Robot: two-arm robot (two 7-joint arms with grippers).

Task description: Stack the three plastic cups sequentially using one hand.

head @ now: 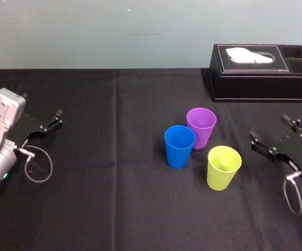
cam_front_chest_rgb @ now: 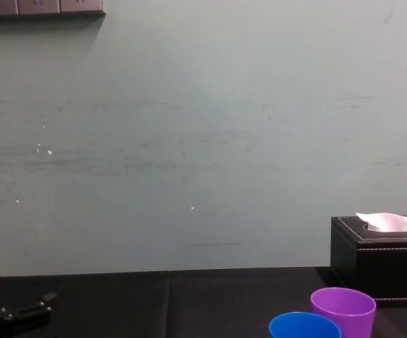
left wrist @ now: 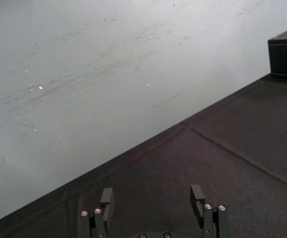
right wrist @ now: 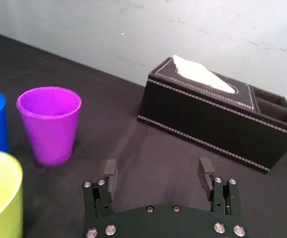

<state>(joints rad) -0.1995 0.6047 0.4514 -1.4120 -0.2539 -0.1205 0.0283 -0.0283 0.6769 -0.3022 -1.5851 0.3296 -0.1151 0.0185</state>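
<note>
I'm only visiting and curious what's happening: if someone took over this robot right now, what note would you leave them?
Cups: the blue cup, purple cup and yellow-green cup stand upright and unstacked, grouped mid-table in front of the black tissue box.
Left pincer: open, empty, off at the left of the table.
Right pincer: open, empty, just right of the yellow-green cup.
Done: nothing stacked yet.
Left: all the stacking, using one arm.

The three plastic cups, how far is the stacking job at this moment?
Done: nothing; the blue cup, purple cup and yellow-green cup each stand upright on the table, none inside another. In hand: nothing; the right gripper is open beside the yellow-green cup, the left gripper open far left. Left: both stacking steps.
</note>
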